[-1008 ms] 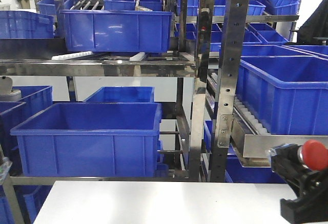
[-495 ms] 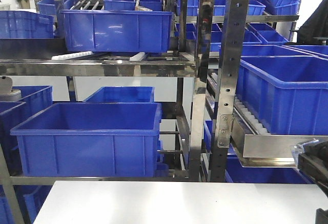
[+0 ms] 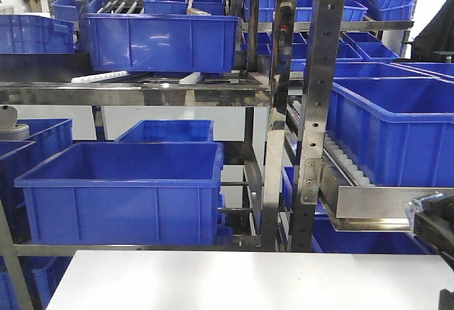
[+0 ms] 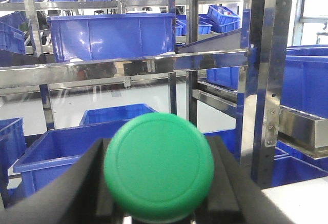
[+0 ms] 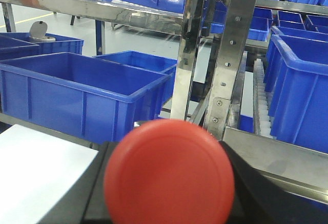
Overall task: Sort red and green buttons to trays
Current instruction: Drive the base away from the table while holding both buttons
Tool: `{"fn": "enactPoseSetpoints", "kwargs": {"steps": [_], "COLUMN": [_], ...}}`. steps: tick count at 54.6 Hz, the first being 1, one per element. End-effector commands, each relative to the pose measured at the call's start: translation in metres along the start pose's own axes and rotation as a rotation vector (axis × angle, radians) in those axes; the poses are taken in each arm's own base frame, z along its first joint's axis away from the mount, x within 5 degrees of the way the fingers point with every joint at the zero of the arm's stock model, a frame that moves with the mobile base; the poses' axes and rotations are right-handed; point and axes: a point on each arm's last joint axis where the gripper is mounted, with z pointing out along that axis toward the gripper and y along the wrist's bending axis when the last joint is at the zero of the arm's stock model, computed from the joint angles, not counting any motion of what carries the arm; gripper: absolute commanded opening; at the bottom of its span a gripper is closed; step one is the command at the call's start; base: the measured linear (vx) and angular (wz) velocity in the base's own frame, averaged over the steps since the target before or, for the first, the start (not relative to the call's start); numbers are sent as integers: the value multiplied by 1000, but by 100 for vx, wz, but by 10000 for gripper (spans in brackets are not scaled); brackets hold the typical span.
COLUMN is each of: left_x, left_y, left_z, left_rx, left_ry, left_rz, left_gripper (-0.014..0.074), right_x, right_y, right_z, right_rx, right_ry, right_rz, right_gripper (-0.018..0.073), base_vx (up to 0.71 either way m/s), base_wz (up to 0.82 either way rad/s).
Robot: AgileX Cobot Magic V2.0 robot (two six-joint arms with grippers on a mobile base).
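A green button point(image 4: 159, 165) with a round cap fills the lower middle of the left wrist view, and my left gripper point(image 4: 160, 196) is shut on it, black fingers point(image 4: 84, 183) on both sides. In the right wrist view a red button point(image 5: 169, 170) with a round cap is held the same way in my right gripper point(image 5: 166, 198), which is shut on it, black fingers point(image 5: 251, 183) showing on both sides. The front view shows only a dark piece of my right arm point(image 3: 434, 219) at the right edge. The trays are out of view.
A steel rack point(image 3: 316, 90) stands close ahead with deep blue crates point(image 3: 120, 189) on its shelves at several heights. A large blue crate point(image 3: 397, 129) sits on the right shelf. The white tabletop point(image 3: 234, 281) lies below, and its corner point(image 5: 36, 162) is left of the right gripper.
The right gripper with the red button has moved out of the front view past the right edge. Only a dark bit of that arm still shows there.
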Motion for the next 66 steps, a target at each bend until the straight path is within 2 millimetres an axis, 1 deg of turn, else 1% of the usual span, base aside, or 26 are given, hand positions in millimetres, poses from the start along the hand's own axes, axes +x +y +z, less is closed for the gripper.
{"fn": "enactPoseSetpoints", "kwargs": {"steps": [1,39,53,66], "left_x": [-20,-20,-20,-20], "left_y": [-1,-1,-1,-1], "left_z": [-2,-2,-2,-2], "left_rx": [13,13,13,13], "left_ry": [-122,-122,-122,-122], "left_rz": [-9,-9,-9,-9], "left_gripper": [-6,-6,-6,-6], "right_x": [-18,-17,-17,-17], "right_y": [0,-1,-1,-1], "right_z": [-4,-3,-3,-3], "right_rx": [-5,-3,-3,-3], "right_ry": [-119,-101,-101,-101], "right_rz": [-20,-20,-20,-20], "right_gripper": [-9,-9,-9,-9], "base_vx": [0,-1,-10,-18], "base_wz": [0,-1,1,19]}}
